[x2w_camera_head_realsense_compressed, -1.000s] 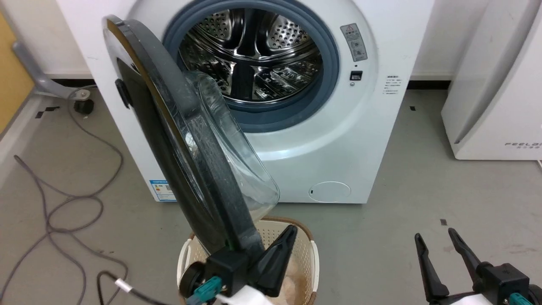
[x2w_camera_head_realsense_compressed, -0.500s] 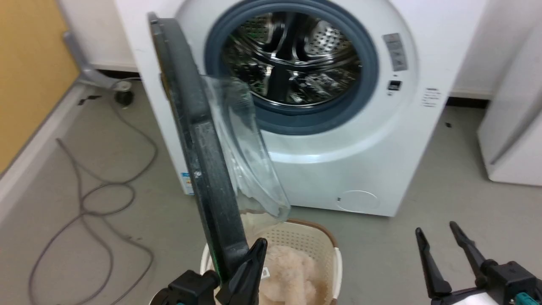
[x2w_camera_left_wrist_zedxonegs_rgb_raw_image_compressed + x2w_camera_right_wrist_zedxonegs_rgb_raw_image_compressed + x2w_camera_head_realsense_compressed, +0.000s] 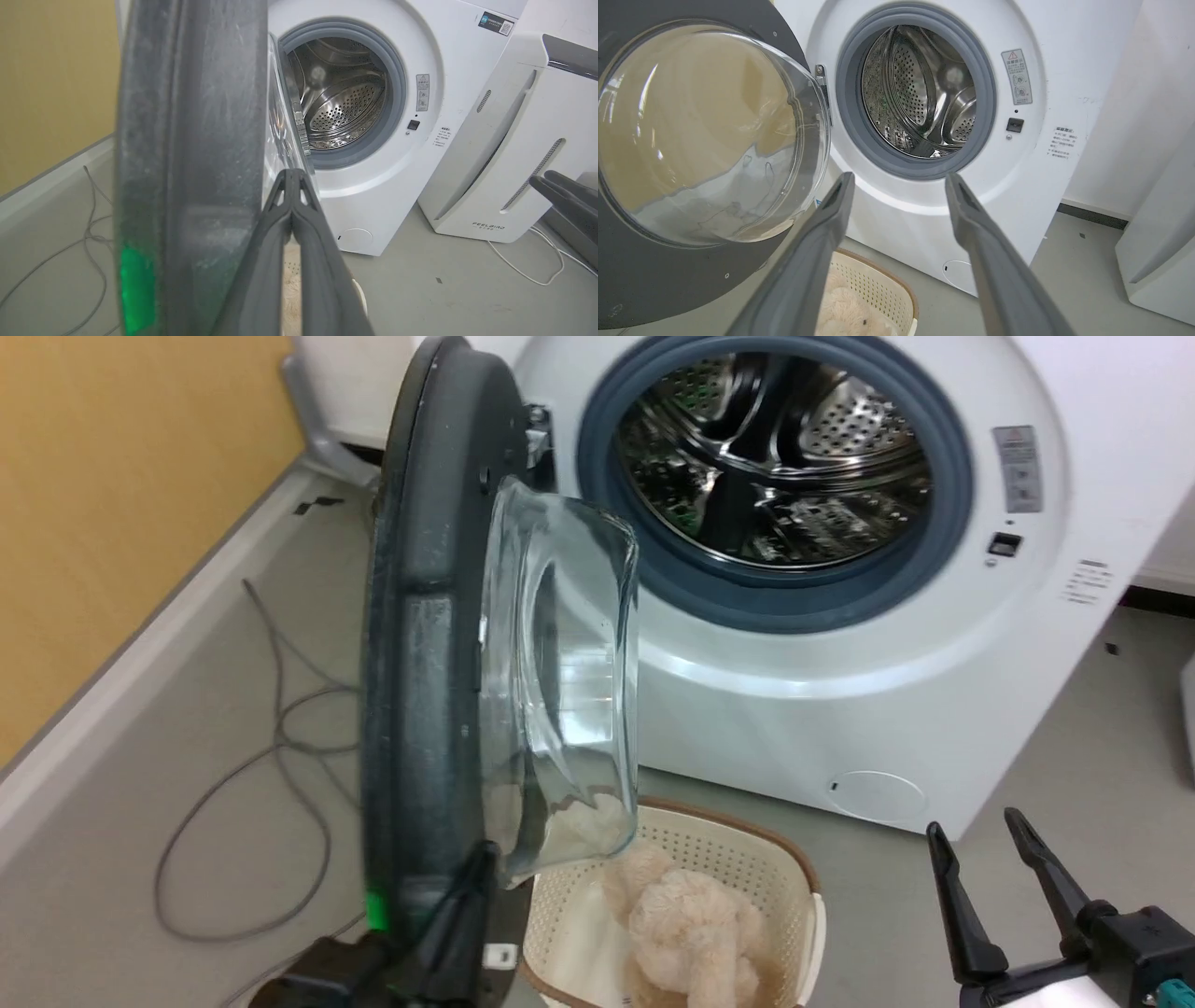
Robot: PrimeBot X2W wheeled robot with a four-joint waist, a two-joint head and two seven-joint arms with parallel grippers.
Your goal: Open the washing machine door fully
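The washing machine [image 3: 840, 709] stands with its steel drum [image 3: 775, 467] exposed. Its door [image 3: 420, 663] hangs edge-on at the left on its hinge, the dark rim toward me and the clear glass bowl [image 3: 569, 691] bulging to the right. My left gripper [image 3: 481, 863] is shut with nothing between its fingers. Its tips rest against the inner side of the door's lower rim. In the left wrist view the closed left gripper [image 3: 292, 177] lies right beside the door rim [image 3: 187, 163]. My right gripper [image 3: 985, 859] is open at the lower right, away from the door. The right wrist view shows the door's [image 3: 705, 135] inner face.
A cream laundry basket [image 3: 728, 845] holding a beige plush toy [image 3: 686, 933] sits on the floor below the door. Grey cable [image 3: 280, 737] loops on the floor at the left, beside a yellow wall [image 3: 112, 523]. A white FEELBIRD appliance [image 3: 504, 140] stands right of the machine.
The door has swung farther out from the machine, with my shut left gripper staying against its lower rim. The head camera has turned, shifting the whole view. The right gripper is unchanged.
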